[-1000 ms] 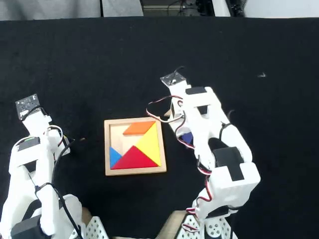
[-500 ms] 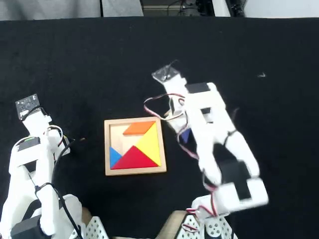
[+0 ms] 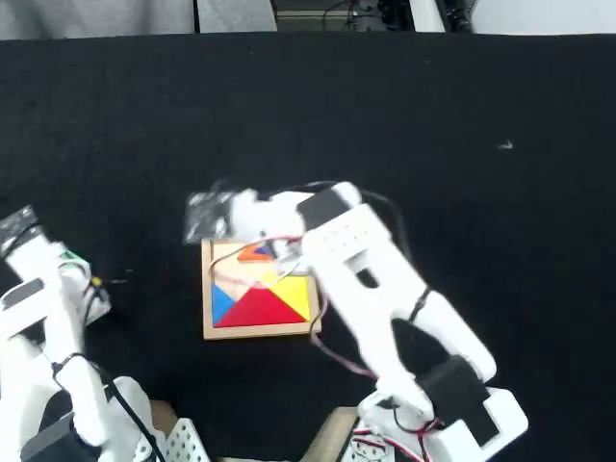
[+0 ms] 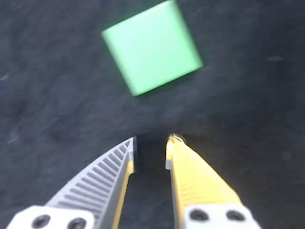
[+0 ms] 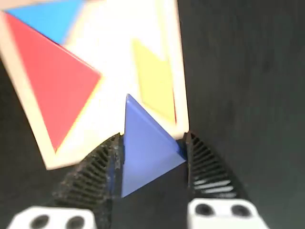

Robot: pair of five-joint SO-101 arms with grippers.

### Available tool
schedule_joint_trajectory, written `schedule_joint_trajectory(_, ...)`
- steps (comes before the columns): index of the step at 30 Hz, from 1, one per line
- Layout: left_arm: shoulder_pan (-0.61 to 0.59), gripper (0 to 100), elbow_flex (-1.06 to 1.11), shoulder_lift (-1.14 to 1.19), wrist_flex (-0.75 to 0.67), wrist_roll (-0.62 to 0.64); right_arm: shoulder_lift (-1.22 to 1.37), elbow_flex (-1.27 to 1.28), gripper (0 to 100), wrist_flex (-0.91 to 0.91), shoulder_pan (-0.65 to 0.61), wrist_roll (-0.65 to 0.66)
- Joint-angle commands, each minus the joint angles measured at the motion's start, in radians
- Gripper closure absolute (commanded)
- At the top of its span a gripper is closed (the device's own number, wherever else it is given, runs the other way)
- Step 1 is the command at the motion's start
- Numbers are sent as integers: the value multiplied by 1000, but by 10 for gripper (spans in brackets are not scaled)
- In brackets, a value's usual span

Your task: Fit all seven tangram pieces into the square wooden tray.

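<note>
The square wooden tray [image 3: 260, 332] lies at mid-table and holds a red triangle [image 3: 262, 306], a yellow triangle [image 3: 294, 294], a light blue triangle [image 3: 220, 300] and an orange piece [image 3: 255, 253]. My right arm [image 3: 332, 241] stretches over the tray's far side. The right gripper [image 5: 152, 137] is shut on a dark blue triangle [image 5: 147, 148], held above the tray's rim [image 5: 178, 71]. My left gripper [image 4: 152, 142] hangs open by a narrow gap over the black cloth, a little short of a green square [image 4: 152, 47], with nothing between its fingers.
Black cloth covers the whole table. The left arm [image 3: 38, 298] stands at the table's left edge, well apart from the tray. Both arm bases sit along the near edge.
My right arm has swung left from beside the tray's right edge to over its far side, carrying the dark blue triangle. The left arm has shifted toward the left edge.
</note>
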Motion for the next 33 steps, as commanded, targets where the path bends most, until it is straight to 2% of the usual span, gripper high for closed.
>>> schedule_joint_trajectory(1, -131, 878, -30, -23, 28, -75, -33, 1, 877, -49, -86, 127)
schedule_joint_trajectory(4, -239, 877, -28, -14, 23, -91, 7, -5, 877, -51, -112, 212)
schedule_joint_trajectory(7, -295, 877, -28, -12, 23, -91, 67, -35, 878, -51, -110, 241)
schedule_joint_trajectory(15, -292, 880, -28, -12, 21, -84, 254, -186, 878, -58, -57, 238)
schedule_joint_trajectory(22, -303, 880, -28, -12, 21, -84, 401, -297, 878, -176, -57, 253)
schedule_joint_trajectory(26, -302, 880, -28, -12, 21, -84, 449, -338, 878, -120, -63, 399)
schedule_joint_trajectory(33, -295, 880, -28, -12, 20, -84, 458, -378, 878, -34, -97, 525)
